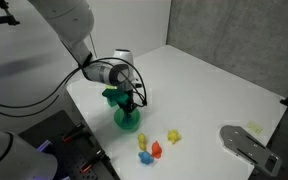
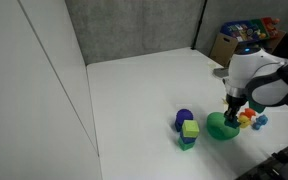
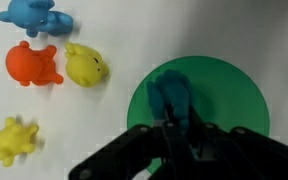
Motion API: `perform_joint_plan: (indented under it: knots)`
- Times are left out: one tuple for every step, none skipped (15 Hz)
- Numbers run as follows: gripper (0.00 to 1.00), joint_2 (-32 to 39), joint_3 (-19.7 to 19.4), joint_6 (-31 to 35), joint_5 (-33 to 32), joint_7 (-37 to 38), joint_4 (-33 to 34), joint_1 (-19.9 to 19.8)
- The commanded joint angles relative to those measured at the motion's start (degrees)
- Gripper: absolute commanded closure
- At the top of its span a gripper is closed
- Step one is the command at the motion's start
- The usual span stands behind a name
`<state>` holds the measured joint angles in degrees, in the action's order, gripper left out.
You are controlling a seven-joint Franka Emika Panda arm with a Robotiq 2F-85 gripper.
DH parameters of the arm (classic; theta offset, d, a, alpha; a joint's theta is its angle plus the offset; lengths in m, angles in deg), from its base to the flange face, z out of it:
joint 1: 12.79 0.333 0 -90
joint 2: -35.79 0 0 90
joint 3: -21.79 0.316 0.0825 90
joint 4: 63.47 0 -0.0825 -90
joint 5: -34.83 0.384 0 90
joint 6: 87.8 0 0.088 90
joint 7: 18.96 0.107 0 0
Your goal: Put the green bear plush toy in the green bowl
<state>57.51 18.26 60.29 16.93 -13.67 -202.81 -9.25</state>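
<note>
My gripper (image 3: 176, 128) pinches one green bear plush toy (image 3: 170, 98), long axis up-frame, over one green bowl (image 3: 234, 100). Beside it: one blue toy (image 3: 34, 17), one orange toy (image 3: 34, 65), two yellow toys (image 3: 86, 65).

A white worktop (image 1: 214, 90) fills the scene under even light, with only soft shadows. Behind it stands a grey, speckled wall panel (image 2: 134, 30), visible in both exterior views. In an exterior view a smooth white partition (image 2: 29, 90) runs along one edge, and a cardboard box (image 2: 224, 47) of colourful items sits beyond the far corner.
</note>
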Motion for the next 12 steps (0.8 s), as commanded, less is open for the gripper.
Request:
perform_joint_plan:
  knots:
    - [0.95, 4.14, -0.95, 2.04, -0.19, 1.88, 2.18, 1.27]
    - [0.95, 5.26, -1.12, 2.39, -0.12, 2.1, 2.87, 1.59]
    - [0.95, 6.33, -1.58, 2.71, -0.45, 2.62, 3.66, 2.14]
    - [0.95, 7.36, -2.07, 2.85, -0.74, 3.2, 4.65, 2.75]
    - [0.95, 8.32, -2.6, 3.01, -0.88, 3.75, 5.54, 3.39]
    - [0.95, 9.37, -3.01, 2.98, -0.8, 4.06, 6.6, 3.89]
    - [0.95, 10.34, -3.53, 3.03, -0.82, 4.61, 7.58, 4.48]
    - [0.95, 11.36, -4.17, 3.07, -1.06, 5.19, 8.68, 5.15]
    - [0.95, 12.21, -4.6, 3.02, -1.02, 5.56, 9.67, 5.61]
    - [0.95, 13.25, -5.22, 2.92, -1.09, 6.1, 10.99, 6.17]
    - [0.95, 14.17, -5.64, 2.72, -0.95, 6.41, 12.31, 6.52]
    - [0.95, 14.98, -5.98, 2.59, -0.76, 6.69, 13.49, 6.8]
